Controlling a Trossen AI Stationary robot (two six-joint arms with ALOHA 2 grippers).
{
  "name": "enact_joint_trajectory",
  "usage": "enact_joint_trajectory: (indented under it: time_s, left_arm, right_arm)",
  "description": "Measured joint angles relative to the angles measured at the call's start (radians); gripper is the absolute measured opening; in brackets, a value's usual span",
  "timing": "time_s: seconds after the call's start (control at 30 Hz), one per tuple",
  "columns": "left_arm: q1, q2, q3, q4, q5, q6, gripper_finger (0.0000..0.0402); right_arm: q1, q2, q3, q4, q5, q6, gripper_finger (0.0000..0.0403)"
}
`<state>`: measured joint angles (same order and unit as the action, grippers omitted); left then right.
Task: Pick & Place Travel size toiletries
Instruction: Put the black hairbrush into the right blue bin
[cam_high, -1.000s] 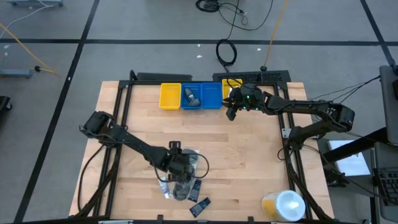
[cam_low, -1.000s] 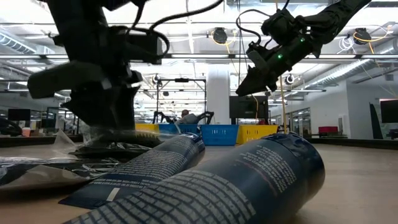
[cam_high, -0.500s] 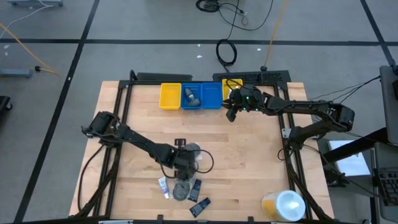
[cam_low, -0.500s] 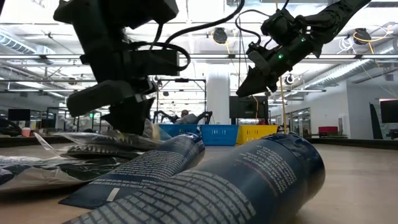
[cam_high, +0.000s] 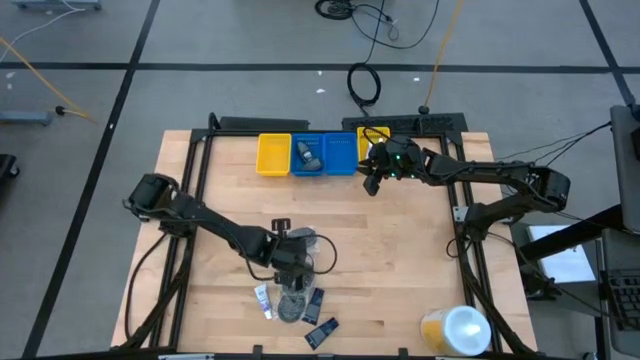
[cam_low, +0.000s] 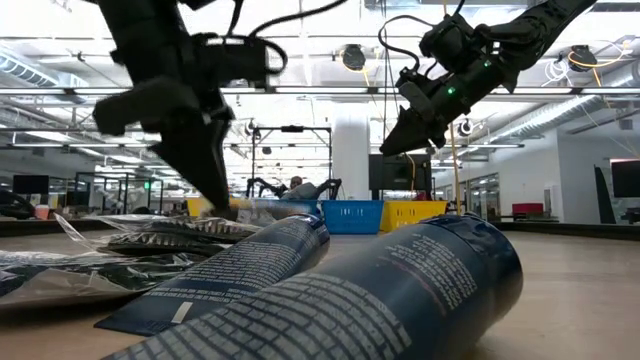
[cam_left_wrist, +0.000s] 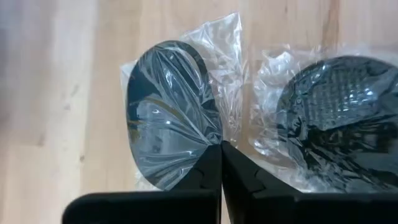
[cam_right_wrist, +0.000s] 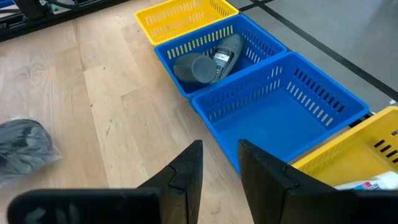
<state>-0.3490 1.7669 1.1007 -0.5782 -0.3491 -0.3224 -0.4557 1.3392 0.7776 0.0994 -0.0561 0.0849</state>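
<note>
Left gripper (cam_left_wrist: 221, 163) down over the toiletry pile at the near middle of the bench (cam_high: 400, 250), fingers pressed fully together on the clear wrap at the edge of a round black flat piece (cam_left_wrist: 171, 115), a second wrapped dark round piece (cam_left_wrist: 339, 118) lying just beside it. Right gripper (cam_right_wrist: 221, 163) hanging above the far bench edge beside the row of bins, fingers slightly parted and holding nothing, just off the empty blue bin (cam_right_wrist: 298, 106); dark grey mini bottles (cam_right_wrist: 208, 59) lying in the neighbouring blue bin (cam_right_wrist: 186, 43), more tubes and black packets (cam_high: 320, 330) scattered toward the near edge.
</note>
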Motion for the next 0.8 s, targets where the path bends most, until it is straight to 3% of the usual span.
enact_joint_trajectory:
  time_s: [0.23, 0.47, 0.8]
  left_arm:
    - [0.001, -0.103, 0.001, 0.005, -0.078, 0.003, 0.0]
    - [0.017, -0.209, 0.002, 0.054, -0.104, 0.019, 0.0]
    - [0.077, -0.296, 0.003, 0.19, 0.046, 0.087, 0.0]
  right_arm:
    - [0.044, 0.0, 0.0, 0.001, -0.001, -0.049, 0.0093]
    - [0.155, 0.0, 0.0, 0.008, -0.002, -0.229, 0.0093]
    - [0.299, 0.0, 0.0, 0.117, -0.002, -0.363, 0.0096]
